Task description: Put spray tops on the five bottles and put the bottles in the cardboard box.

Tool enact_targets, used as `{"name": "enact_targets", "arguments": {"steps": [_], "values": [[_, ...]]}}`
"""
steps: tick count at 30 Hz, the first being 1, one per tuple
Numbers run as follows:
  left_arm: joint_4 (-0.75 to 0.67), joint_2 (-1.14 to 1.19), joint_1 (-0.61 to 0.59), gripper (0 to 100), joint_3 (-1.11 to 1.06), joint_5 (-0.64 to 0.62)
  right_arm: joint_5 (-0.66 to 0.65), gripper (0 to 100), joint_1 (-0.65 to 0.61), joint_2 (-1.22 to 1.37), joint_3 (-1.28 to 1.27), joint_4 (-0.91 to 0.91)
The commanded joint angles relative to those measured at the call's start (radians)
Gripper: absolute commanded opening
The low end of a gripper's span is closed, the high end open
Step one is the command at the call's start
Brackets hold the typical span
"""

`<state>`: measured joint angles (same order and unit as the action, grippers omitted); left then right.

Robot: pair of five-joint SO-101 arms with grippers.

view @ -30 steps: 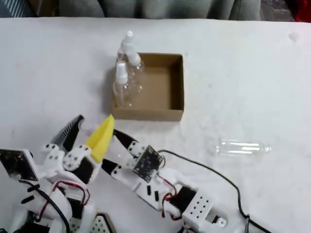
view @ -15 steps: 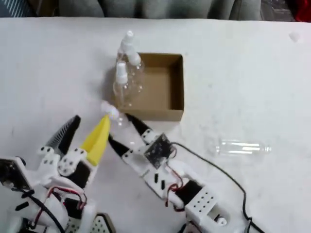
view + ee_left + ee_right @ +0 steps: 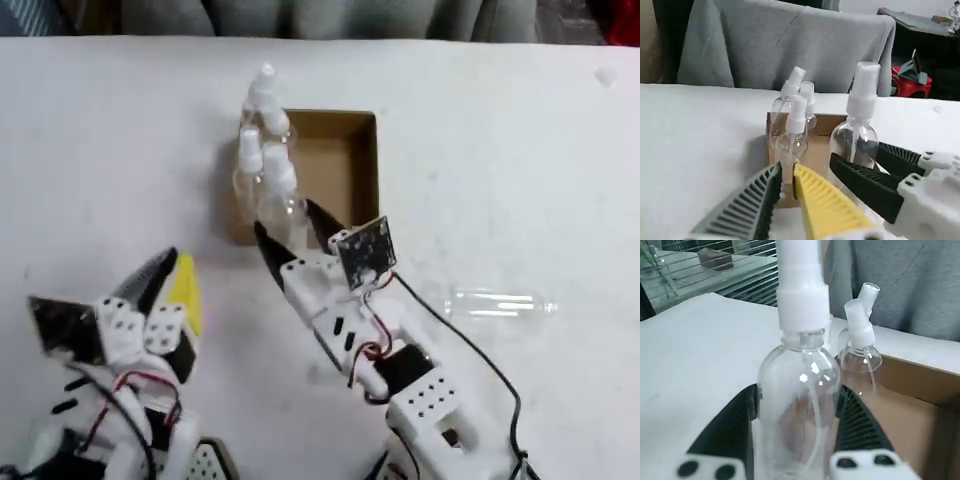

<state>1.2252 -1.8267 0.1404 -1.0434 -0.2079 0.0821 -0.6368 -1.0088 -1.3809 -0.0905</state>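
Three capped bottles [image 3: 252, 170] are standing upright in the cardboard box [image 3: 340, 165], packed close together along the wall on the left arm's side. In the left wrist view we are seeing their white nozzles rising one behind another. We are clamping the right hand [image 3: 287, 222] on a fourth bottle [image 3: 283, 205]. Its two black fingers [image 3: 727, 427] are pressing the clear body from either side, and the bottle is standing upright with its spray top [image 3: 799, 290] seated on the neck. We are holding this bottle at the box's near corner, just beside the three standing ones, and we are not able to tell whether its base is inside the box or over the near wall. The left hand [image 3: 180, 258] is pointing toward the box from the near side of the white counter [image 3: 120, 130], well apart from the cardboard. Its grey and yellow fingers are drawn almost together, and they are gripping nothing. A fifth bottle [image 3: 500, 303] is lying on its side on the counter on the right arm's side, well apart from the box. It is clear and is wearing no spray top. Grey cloth [image 3: 805, 45] is hanging behind the counter's far edge.
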Motion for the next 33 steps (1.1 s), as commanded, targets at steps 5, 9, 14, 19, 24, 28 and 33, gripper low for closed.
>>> {"name": "enact_targets", "arguments": {"steps": [5, 9, 14, 19, 24, 28, 33], "values": [[-0.064, -0.001, 0.371, 2, -0.083, 0.017, 0.055, 1.5, 0.01, -0.004, 0.164, 0.074], [-0.077, -0.001, 0.57, 2, -0.11, 0.02, 0.055, 1.5, 0.005, -0.004, 0.21, 0.077], [-0.255, -0.001, 0.621, 2, -0.256, 0.095, 0.066, 1.5, -0.012, -0.012, 0.282, 0.177], [-0.439, -0.001, 0.619, 2, -0.381, 0.126, 0.114, 1.5, -0.019, -0.012, 0.362, 0.341], [-0.508, -0.001, 0.533, 2, -0.456, 0.126, 0.117, 1.5, -0.019, -0.013, 0.39, 0.444], [-0.597, -0.001, 0.479, 2, -0.529, 0.126, 0.117, 1.5, -0.021, -0.013, 0.428, 0.532], [-0.671, -0.001, 0.479, 2, -0.588, 0.126, 0.117, 1.5, -0.021, -0.051, 0.454, 0.613]]}}
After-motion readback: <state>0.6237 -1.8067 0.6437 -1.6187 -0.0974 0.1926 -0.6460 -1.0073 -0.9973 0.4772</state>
